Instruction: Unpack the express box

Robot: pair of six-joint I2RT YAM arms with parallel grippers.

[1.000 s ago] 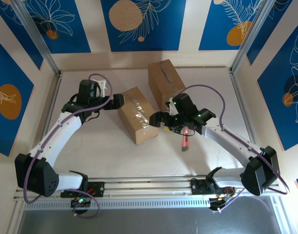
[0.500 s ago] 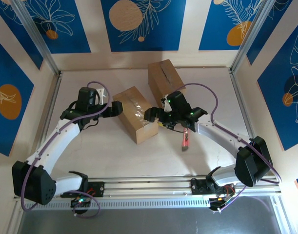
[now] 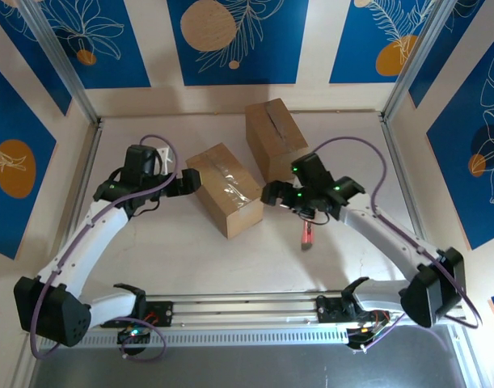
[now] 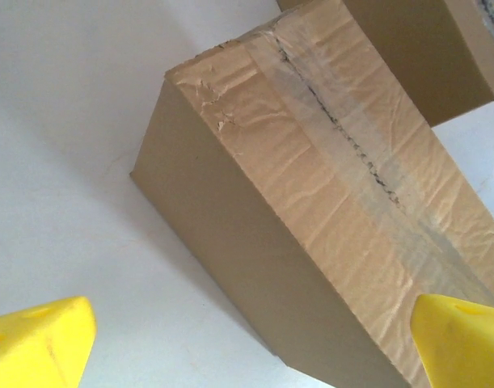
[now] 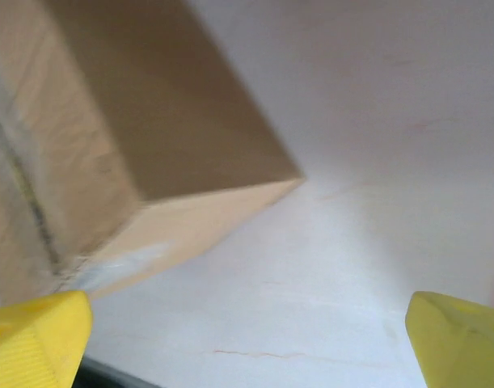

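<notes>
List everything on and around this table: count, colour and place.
taped box: one, brown, mid-table, between both claws
second box: one, brown, behind the taped box, nearer the back wall
small tool: one, red, on the table right of the taped box; kind unclear
table: one, cream
wall panels: several, blue with orange discs, around the table
left claw: one, yellow-tipped, open, at the taped box's left end
right claw: one, yellow-tipped, open, at its right side
</notes>
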